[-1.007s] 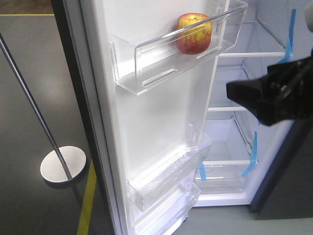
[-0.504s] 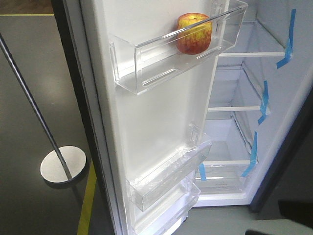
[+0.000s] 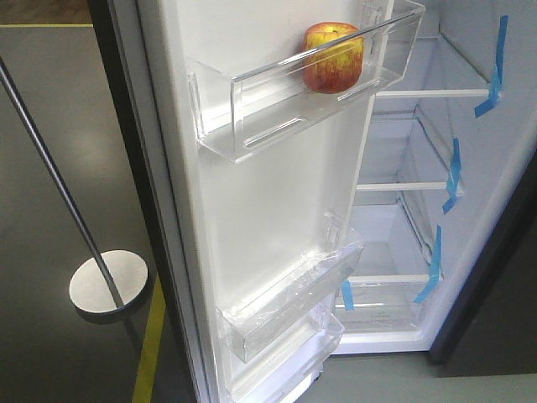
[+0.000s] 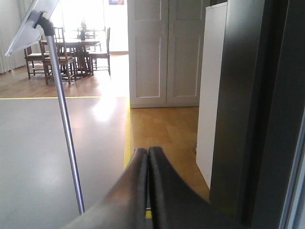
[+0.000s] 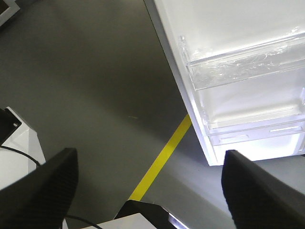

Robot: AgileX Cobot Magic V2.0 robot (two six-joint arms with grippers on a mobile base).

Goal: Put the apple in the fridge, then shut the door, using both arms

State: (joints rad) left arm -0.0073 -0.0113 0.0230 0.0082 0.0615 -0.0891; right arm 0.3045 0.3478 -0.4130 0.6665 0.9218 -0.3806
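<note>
Only the wrist cameras show the hands. Seen from its own camera, the left gripper has its two black fingers pressed flat together with nothing between them, and only their tips and upper faces are in frame. Just to its left a thin metal pole rises to a tilted board cut off at the top edge. To its right stands a dark grey panel, too close and too cropped to tell whether it is the door's outer face or the cabinet's side.

The right gripper is spread wide and holds nothing. Each of its fingers is a blurred dark wedge cropped by a bottom corner. Between them runs a yellow floor line. Ahead and to the right, the white inside of the door shows its lower bins, with everything higher cut off.

The apple appears in neither wrist view. In the front view it sits upright in the top bin of the swung-out door, at the bin's end nearest the fridge interior. That puts it well above the lower bins before the right gripper and well apart from both hands. Beyond it lie glass shelves and strips of blue tape.
</note>
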